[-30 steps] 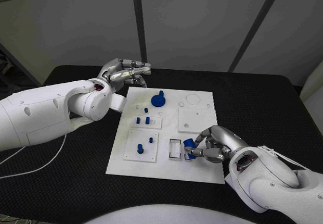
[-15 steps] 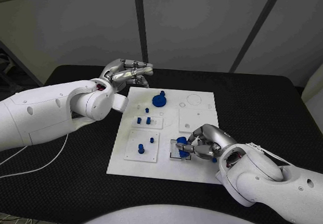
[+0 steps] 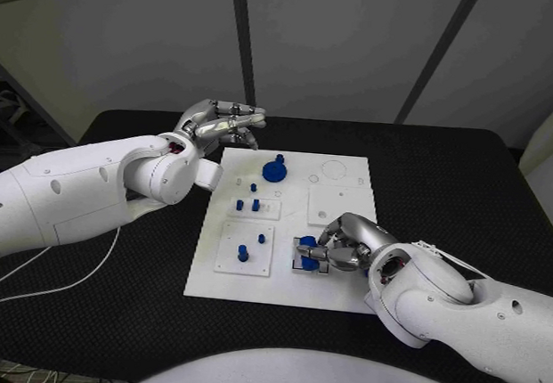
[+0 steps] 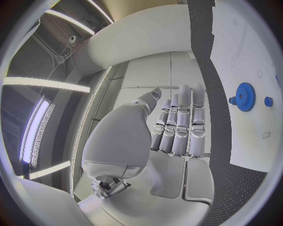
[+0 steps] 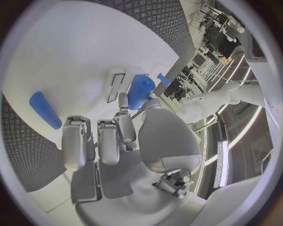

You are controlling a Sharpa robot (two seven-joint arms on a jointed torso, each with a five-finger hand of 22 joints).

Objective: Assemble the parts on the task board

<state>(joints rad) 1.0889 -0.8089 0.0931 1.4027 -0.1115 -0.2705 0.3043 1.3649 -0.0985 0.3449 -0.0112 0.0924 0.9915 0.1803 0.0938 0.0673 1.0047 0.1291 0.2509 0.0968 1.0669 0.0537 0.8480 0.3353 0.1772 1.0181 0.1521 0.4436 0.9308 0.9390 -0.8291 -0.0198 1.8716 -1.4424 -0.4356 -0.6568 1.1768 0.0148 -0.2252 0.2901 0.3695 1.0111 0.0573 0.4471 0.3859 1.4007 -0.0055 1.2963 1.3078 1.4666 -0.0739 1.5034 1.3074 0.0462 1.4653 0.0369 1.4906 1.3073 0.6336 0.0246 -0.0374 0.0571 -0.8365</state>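
Holding blue cylinder part over task board: right hand; left hand empty, fingers straight, together.

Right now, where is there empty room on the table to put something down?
The black table is bare beyond the task board's right edge. The board's near strip is bare too. It is crowded where the right hand holds a blue part.

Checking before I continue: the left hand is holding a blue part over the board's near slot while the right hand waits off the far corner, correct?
No, the hands are swapped. In the head view the right hand holds the blue part over the task board slot, and the left hand waits off the far corner.
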